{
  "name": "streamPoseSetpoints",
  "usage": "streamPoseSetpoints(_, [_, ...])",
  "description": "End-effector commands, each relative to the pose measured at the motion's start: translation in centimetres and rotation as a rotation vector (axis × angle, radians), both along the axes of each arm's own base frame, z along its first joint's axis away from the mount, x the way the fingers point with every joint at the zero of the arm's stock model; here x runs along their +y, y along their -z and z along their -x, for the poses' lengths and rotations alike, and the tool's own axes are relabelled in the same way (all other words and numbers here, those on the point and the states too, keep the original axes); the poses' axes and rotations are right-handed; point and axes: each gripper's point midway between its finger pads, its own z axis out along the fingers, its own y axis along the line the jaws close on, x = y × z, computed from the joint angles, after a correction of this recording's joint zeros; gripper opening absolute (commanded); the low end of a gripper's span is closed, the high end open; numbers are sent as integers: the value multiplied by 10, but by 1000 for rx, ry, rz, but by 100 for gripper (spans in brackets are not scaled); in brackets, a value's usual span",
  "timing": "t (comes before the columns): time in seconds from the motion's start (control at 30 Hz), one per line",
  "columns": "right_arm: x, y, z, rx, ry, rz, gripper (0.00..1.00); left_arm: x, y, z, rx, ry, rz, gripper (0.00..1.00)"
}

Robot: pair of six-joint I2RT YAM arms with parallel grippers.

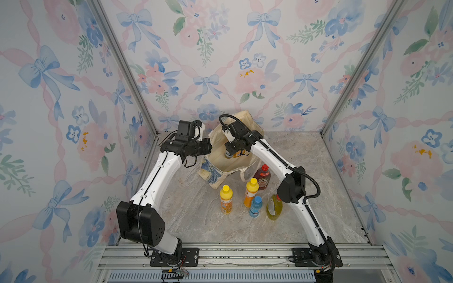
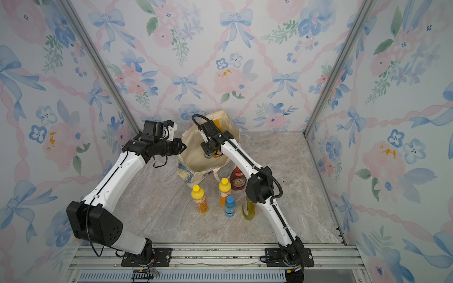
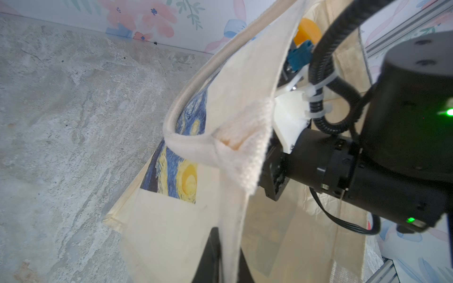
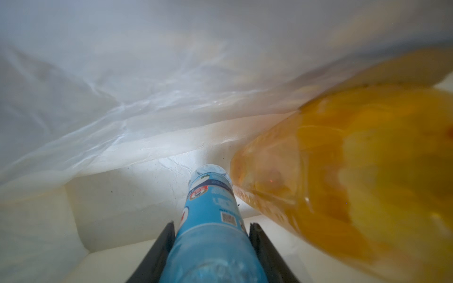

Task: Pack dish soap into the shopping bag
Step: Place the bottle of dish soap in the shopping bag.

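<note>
The shopping bag [image 1: 217,158] [image 2: 193,156] stands open at the back of the table, its blue-and-yellow print [image 3: 176,171] facing outward. My left gripper [image 3: 229,259] [image 1: 208,147] is shut on the bag's rim fabric. My right gripper [image 4: 212,230] [image 1: 231,150] reaches down inside the bag, shut on a small blue dish soap bottle [image 4: 210,208]. Beside it in the bag leans the big orange bottle [image 4: 355,171]. In front of the bag stand two orange yellow-capped bottles [image 1: 225,199] [image 1: 250,192], a blue one [image 1: 255,207], a yellow-green one [image 1: 274,207] and a dark-red one [image 1: 262,180].
A cream strap handle [image 1: 245,171] hangs over the bag's front edge near the dark-red bottle. The right arm's elbow [image 1: 291,183] hangs over the yellow-green bottle. Floral walls close in three sides; an aluminium rail [image 1: 245,254] runs along the front.
</note>
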Motion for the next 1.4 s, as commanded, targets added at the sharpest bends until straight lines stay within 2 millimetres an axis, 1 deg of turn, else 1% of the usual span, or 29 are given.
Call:
streamPoseSetpoints(0.0, [9, -25, -16, -97, 19, -53, 0, -3, -4, 4, -11, 22, 27, 0])
streamPoseSetpoints(0.1, [7, -16, -21, -93, 37, -47, 0, -3, -3, 7, -5, 26, 29, 0])
streamPoseSetpoints(0.17, [6, -14, -24, -102, 54, -40, 0, -3, -2, 8, -2, 28, 31, 0])
streamPoseSetpoints(0.27, [4, -14, -28, -118, 75, -40, 0, -2, -3, 9, -2, 29, 40, 0])
streamPoseSetpoints(0.4, [1, -21, -34, -145, 102, -47, 0, -1, -8, 10, -3, 26, 66, 0])
streamPoseSetpoints(0.47, [0, -23, -36, -150, 110, -53, 0, -4, -12, 12, 4, 36, 96, 0])
streamPoseSetpoints(0.53, [-2, -18, -37, -142, 115, -47, 0, -9, -16, 14, 15, 53, 132, 0])
streamPoseSetpoints(0.6, [-5, -10, -37, -121, 119, -36, 0, -14, -18, 18, 42, 68, 176, 0])
streamPoseSetpoints(0.73, [-13, -2, -30, -76, 124, 2, 0, -24, -24, 31, 118, 109, 238, 0])
streamPoseSetpoints(0.83, [-18, 0, -26, -61, 125, 21, 0, -24, -28, 37, 130, 119, 236, 0])
streamPoseSetpoints(1.07, [-20, 7, -19, -29, 119, 39, 0, -15, -4, 46, 167, 90, 189, 0])
streamPoseSetpoints(1.23, [-20, 17, -14, 1, 109, 54, 9, 2, 17, 47, 143, 42, 49, 0])
streamPoseSetpoints(1.37, [-18, 13, -12, -2, 104, 48, 18, 3, 27, 46, 142, 40, -7, 0])
